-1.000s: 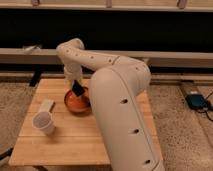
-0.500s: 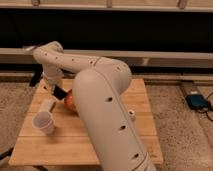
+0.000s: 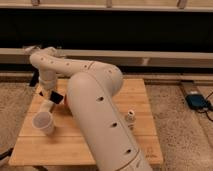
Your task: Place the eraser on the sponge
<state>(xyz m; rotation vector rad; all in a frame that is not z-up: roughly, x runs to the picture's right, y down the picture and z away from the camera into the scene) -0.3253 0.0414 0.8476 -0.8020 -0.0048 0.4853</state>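
We see the gripper (image 3: 50,95) above the table (image 3: 35,150), the black eraser (image 3: 57,96) at its tip, seemingly poised for lowering onto the pale block (image 3: 46,106) just below. Whether the claw is clamped on the eraser we cannot tell.

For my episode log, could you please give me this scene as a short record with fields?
surface: wooden table
arm: white arm, stretched across the table toward the picture's left
gripper: low over the table's left part, just above a pale block
eraser: small dark block at the gripper; held or not cannot be told
sponge: cannot be made out for certain; whether it is the pale block just behind the cup cannot be told
cup: translucent white, upright, near the front left corner
other: small white object on the table right of the arm; blue device on the floor
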